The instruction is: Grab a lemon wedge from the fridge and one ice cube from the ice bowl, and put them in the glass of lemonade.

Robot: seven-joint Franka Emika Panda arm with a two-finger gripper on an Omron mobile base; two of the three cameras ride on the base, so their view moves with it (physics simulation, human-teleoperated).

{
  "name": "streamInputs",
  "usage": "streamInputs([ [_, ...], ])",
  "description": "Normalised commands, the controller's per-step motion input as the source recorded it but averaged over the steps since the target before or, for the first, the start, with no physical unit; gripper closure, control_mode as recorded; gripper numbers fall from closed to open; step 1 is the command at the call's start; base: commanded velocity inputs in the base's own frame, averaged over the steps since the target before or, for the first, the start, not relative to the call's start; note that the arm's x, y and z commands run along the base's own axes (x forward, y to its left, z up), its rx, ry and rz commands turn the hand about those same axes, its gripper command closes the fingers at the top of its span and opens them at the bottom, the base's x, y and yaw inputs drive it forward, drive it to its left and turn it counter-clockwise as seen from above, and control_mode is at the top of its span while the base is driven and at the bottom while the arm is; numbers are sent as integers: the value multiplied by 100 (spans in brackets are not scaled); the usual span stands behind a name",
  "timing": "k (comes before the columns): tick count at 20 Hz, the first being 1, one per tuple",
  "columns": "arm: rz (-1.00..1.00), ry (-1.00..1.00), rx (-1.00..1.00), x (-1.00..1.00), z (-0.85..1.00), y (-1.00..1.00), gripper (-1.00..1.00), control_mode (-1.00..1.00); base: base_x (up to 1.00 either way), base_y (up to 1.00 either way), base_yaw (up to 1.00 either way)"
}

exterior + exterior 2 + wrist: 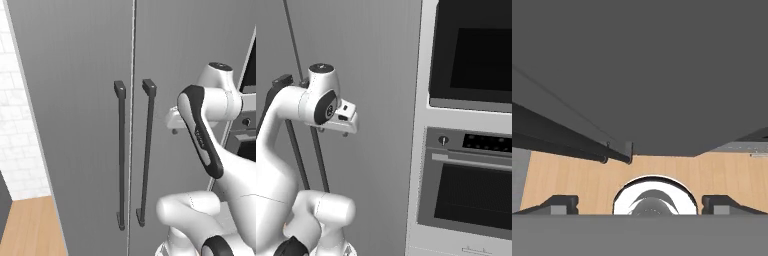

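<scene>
the tall grey two-door fridge point(75, 125) stands shut straight ahead, its long dark vertical bar handles point(148, 150) stiff, smooth and best gripped mid-bar. the two-finger gripper point(640, 202) hangs spread wide, empty, near the right door; a built-in oven point(471, 195) sits farther right.

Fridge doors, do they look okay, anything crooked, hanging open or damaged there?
Nothing stands out. Both doors of the fridge sit shut and flush, and the two dark bar handles hang straight and side by side. The gripper is open, holding nothing.
</scene>
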Motion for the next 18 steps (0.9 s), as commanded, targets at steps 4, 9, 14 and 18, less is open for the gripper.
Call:
streamInputs([
  [4, 0, 0, 0, -4, 0, 0, -100, -100, 0, 0, 0],
  [9, 0, 0, 0, 0, 0, 0, -100, -100, 0, 0, 0],
  [14, 0, 0, 0, -1, 0, 0, -100, 100, -7, 0, 0],
  [18, 0, 0, 0, 0, 0, 0, -100, 100, -91, -3, -2],
])
